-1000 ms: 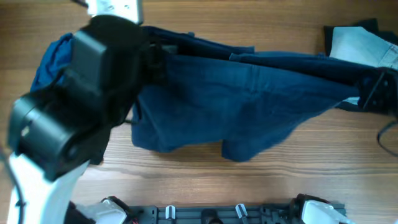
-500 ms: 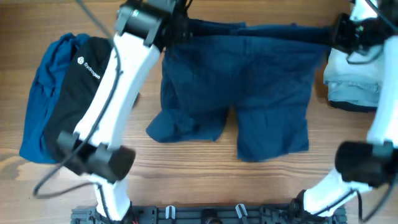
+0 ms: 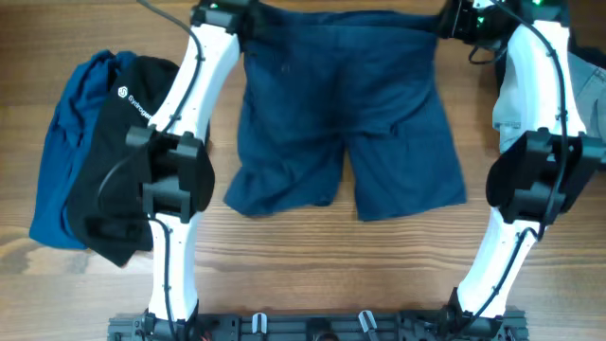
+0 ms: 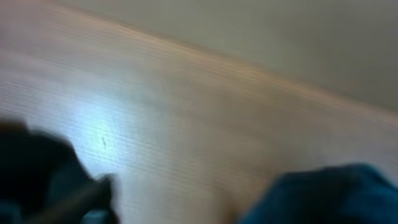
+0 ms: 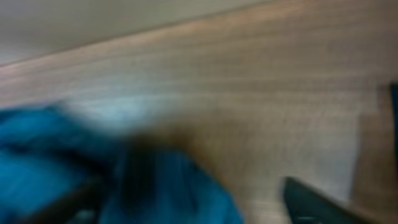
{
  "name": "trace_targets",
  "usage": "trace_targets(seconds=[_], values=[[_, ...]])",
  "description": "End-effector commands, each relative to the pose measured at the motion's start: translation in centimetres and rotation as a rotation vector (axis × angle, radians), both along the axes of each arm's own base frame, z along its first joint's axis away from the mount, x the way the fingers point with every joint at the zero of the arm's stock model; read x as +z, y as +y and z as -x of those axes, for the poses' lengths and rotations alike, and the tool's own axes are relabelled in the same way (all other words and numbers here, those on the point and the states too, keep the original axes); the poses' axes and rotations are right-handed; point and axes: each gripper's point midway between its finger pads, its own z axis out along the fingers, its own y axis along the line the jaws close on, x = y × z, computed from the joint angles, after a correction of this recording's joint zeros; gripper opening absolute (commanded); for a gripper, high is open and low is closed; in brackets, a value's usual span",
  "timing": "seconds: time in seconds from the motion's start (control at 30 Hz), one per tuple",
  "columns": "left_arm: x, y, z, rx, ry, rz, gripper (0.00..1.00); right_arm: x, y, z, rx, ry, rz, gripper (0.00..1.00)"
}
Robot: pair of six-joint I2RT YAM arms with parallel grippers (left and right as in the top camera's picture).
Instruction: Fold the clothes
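Your two arms reach to the far edge of the wooden table (image 3: 312, 275), where the dark navy two-legged fabric shorts (image 3: 346, 123) are spread out, waistband still up off the table away from you and both legs pointing toward the arm bases. Your left gripper (image 3: 237, 14) sits at the waistband's left corner and your right gripper (image 3: 456, 21) at its right corner. Both wrist views are blurred, but each set of jaws stands wide and pinches no cloth. Left of the shorts, a black top with a small white logo (image 3: 118, 142) lies on a royal-blue garment (image 3: 62, 142). Pale blue denim (image 3: 507, 99) shows behind your right arm.
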Motion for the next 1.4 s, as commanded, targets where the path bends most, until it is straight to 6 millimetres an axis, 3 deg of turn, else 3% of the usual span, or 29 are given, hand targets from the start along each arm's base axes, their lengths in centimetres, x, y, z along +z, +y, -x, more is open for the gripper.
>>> trace_targets(seconds=[0.0,0.13,0.23,0.43,0.6,0.73,1.07,1.2,1.37], values=[[4.1,1.3,-2.0,-0.052,-0.126,-0.127,1.0,2.3,0.1,-0.8,-0.011,-0.068,0.034,1.0],[8.0,1.2,-1.2,-0.069,-0.179,-0.129,1.0,5.1,0.1,0.6,-0.015,-0.084,0.035,1.0],[10.5,0.0,0.8,-0.14,-0.163,-0.067,1.0,6.9,0.3,2.9,-0.018,-0.054,0.03,1.0],[12.3,-1.4,3.3,-0.21,-0.133,-0.009,1.0,7.7,1.1,6.0,0.005,0.022,0.002,1.0],[10.3,-2.2,5.2,-0.263,-0.02,0.028,1.0,5.7,1.4,9.2,0.014,0.176,-0.012,1.0],[8.1,-3.7,9.3,-0.336,0.164,0.099,1.0,4.7,0.9,11.7,-0.032,0.295,-0.048,1.0],[4.6,-7.6,18.3,-0.411,0.514,0.143,0.99,4.6,0.7,11.9,0.014,0.292,-0.011,1.0],[4.3,-9.7,20.5,-0.459,0.567,0.109,0.96,4.2,0.8,12.6,0.032,0.325,-0.009,1.0],[3.2,-10.1,23.5,-0.425,0.669,0.055,0.93,4.1,0.8,12.8,0.032,0.332,-0.01,1.0]])
